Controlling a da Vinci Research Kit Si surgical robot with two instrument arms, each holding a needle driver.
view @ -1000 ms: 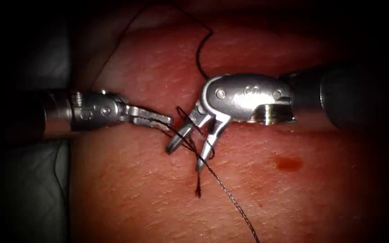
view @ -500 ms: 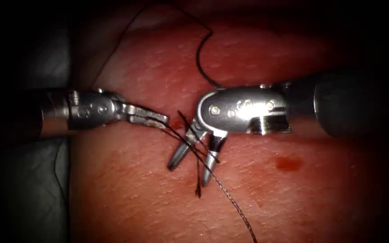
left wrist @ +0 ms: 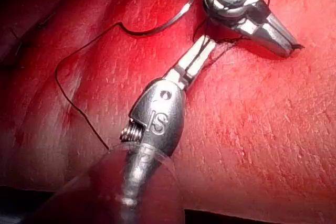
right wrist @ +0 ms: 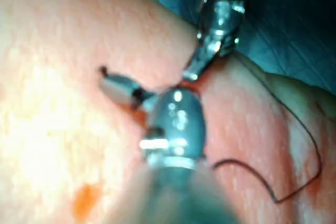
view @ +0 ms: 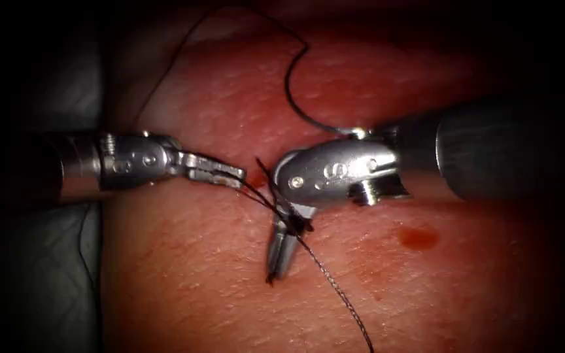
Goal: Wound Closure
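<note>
My left tool (view: 233,175) comes in from the left with its jaws shut on the dark thread (view: 256,193) just left of the stitch site; the same jaws (left wrist: 207,45) are seen close up in the left wrist view. My right tool (view: 276,267) points down over the tissue (view: 197,281), jaws shut on the short frayed thread end (view: 271,281). A braided strand (view: 341,302) runs off to the lower right. The curved needle (view: 289,98) lies free on the tissue behind the right tool, held by neither tool, and its bright curve (left wrist: 157,29) also shows in the left wrist view.
A small spot of red fluid (view: 418,236) sits on the tissue right of the tools. Grey cloth (view: 40,274) borders the tissue on the left. A long loop of thread (left wrist: 73,103) trails over the tissue's far part.
The right tool's jaws, open earlier, swung downward and shut on the frayed thread end. Its wrist dropped and shifted left. The left tool stayed put with the thread.
</note>
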